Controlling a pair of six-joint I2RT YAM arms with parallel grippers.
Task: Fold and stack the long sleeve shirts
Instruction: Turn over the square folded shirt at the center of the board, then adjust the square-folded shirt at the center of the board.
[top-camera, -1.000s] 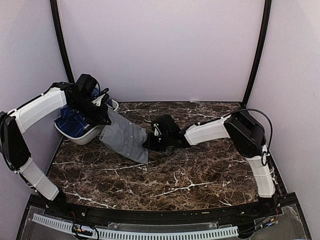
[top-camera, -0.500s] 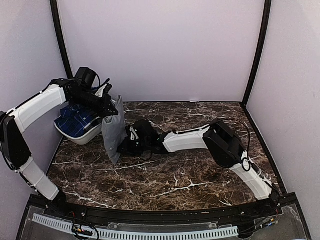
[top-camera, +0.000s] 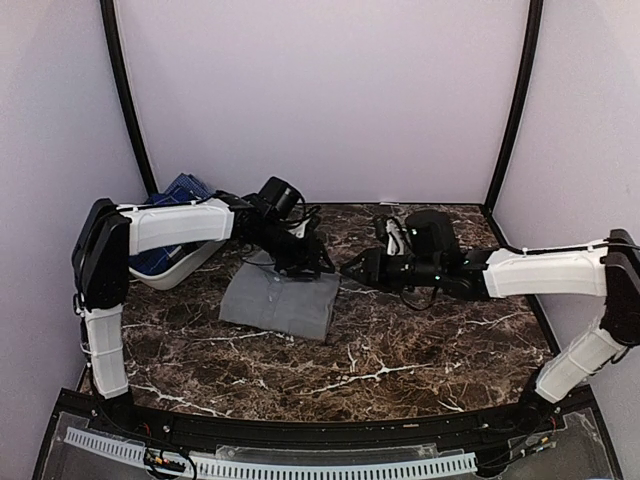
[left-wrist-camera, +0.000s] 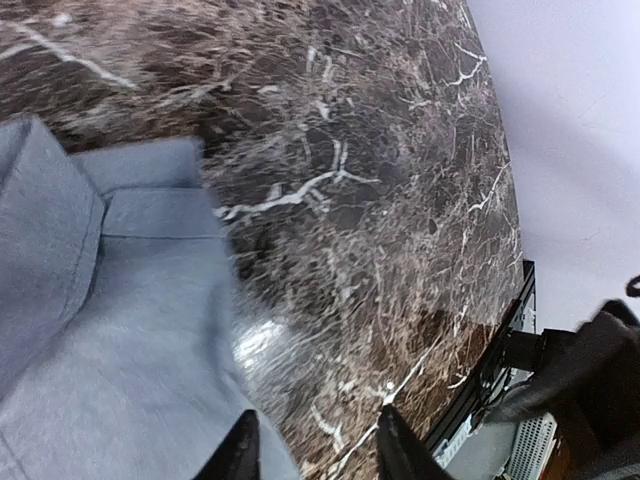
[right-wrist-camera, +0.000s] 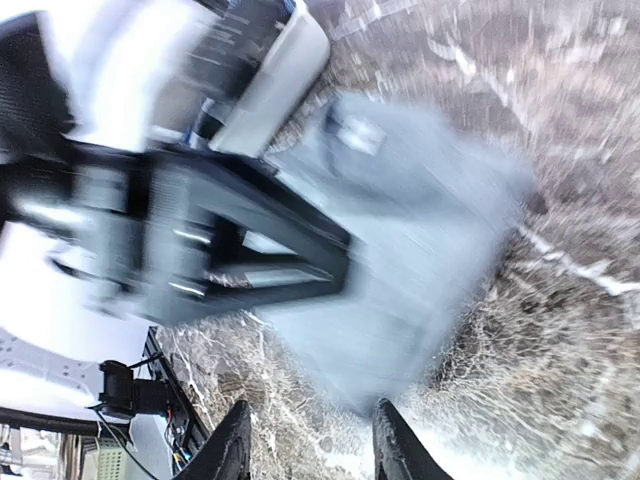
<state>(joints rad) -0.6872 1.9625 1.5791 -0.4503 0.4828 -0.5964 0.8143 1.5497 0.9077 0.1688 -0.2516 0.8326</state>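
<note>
Left claw (left-wrist-camera: 318, 455) is partly open: its two dark fingertips stand apart in its wrist view, with only marble and the edge of grey cloth showing in the gap, and nothing is gripped. The right claw (right-wrist-camera: 310, 445) is also parted and holds nothing, though its wrist view is smeared with blur.

Nearest the arm bases, the dark marble surface (top-camera: 400, 350) runs across the front. Further in, left of centre, the grey shirt (top-camera: 280, 303) lies flat on the surface, folded into a compact rectangle. From the left wrist view one of its corners and a straight seam show against the marble.

At the shirt's far edge, near its far right corner, the left claw hangs well above the cloth, not touching it. The right claw reaches in from the right and sits just beside the shirt's right edge, its tips pointing at the left claw, the two close together but apart.

Furthest back, at the far left corner, stands the white basket (top-camera: 185, 265), partly hidden by the left arm. The plaid shirt (top-camera: 182, 188) lies bunched inside it, dark blue cloth rising above the rim.
</note>
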